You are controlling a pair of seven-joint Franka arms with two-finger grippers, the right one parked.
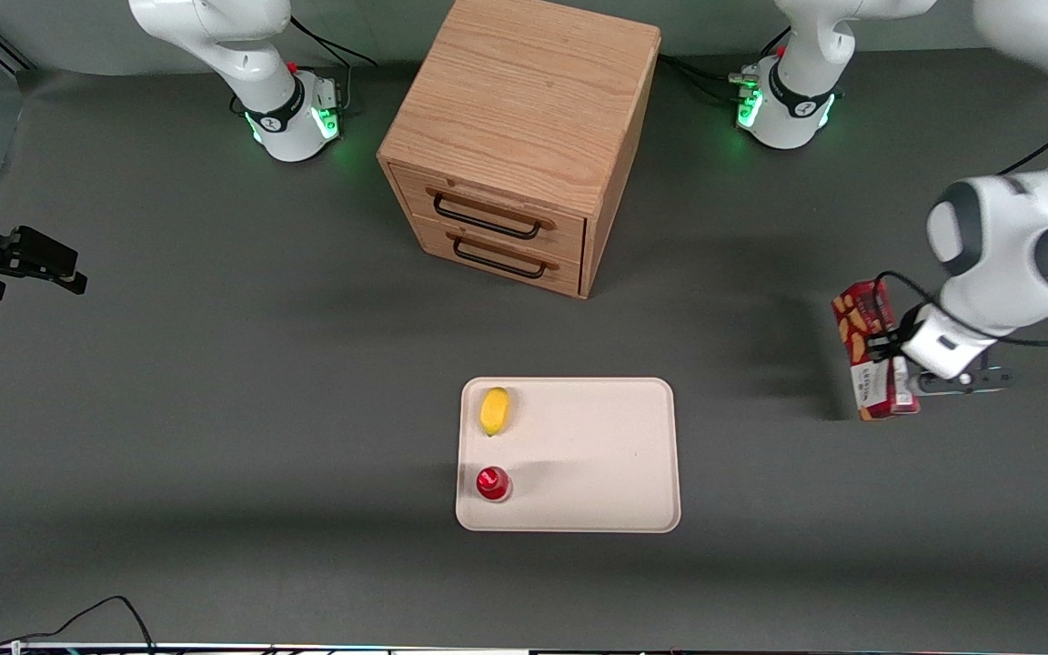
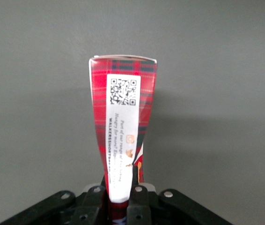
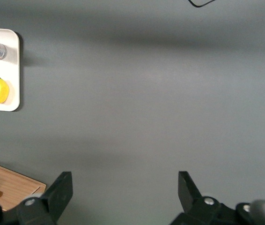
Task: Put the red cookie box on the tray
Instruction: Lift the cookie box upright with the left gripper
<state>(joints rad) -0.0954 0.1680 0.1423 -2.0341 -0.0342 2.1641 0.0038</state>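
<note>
The grey counter (image 1: 215,409) carries a wooden cabinet (image 1: 524,127) with 2 drawers. Nearer the front camera lies the tray (image 1: 597,455), holding a lemon (image 1: 494,410) and a small red can (image 1: 492,483). Well apart from it, toward the working arm's end, the gripper (image 1: 897,359) has its jaws closed on the red cookie box (image 1: 871,364), gripped near its white-label end. On the box's tartan side, a white strip shows a QR code above partly legible script, "Hungry for more?" among it.
</note>
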